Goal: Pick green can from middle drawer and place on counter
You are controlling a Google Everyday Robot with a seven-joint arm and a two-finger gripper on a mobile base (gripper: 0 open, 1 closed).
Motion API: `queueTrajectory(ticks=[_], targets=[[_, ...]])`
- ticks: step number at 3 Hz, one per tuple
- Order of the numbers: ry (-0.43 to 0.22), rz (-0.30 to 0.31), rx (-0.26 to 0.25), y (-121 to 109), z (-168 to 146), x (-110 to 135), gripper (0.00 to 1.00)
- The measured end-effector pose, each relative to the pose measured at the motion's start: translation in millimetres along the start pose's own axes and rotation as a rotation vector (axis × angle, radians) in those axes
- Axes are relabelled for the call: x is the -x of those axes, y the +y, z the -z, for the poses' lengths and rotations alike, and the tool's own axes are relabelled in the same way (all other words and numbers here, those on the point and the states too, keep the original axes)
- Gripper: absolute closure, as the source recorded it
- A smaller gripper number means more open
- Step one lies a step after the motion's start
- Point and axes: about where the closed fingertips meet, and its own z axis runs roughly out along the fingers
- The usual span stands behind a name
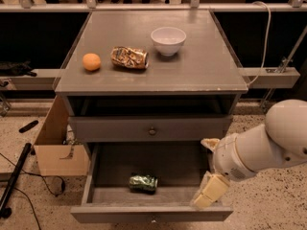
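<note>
Gripper (202, 174) on a bulky white arm (261, 147) hangs over the near right corner of the open drawer, its cream fingers spread wide and empty. The matte grey counter (206, 63) holds a white bowl (168, 40), a crushed gold-brown can (129, 58) and an orange (91, 62). In the shallow grey middle drawer (120, 213), the shiny green can (143, 183) lies on its side, left of the gripper and apart from it.
</note>
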Motion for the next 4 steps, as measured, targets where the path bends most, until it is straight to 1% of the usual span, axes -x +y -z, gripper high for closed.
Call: queueTrajectory(ticks=[1,2,3,4], targets=[[0.011,-0.072,-0.060,-23.8,-13.0,-34.3,0.00],[0.014,-0.097,-0.152,-56.2,-18.1,-64.1,0.00],[-0.016,-0.098,-0.180,-76.1,-29.0,-74.7,0.00],[-0.017,-0.097,-0.177,-76.8,-31.9,-76.1,0.00]])
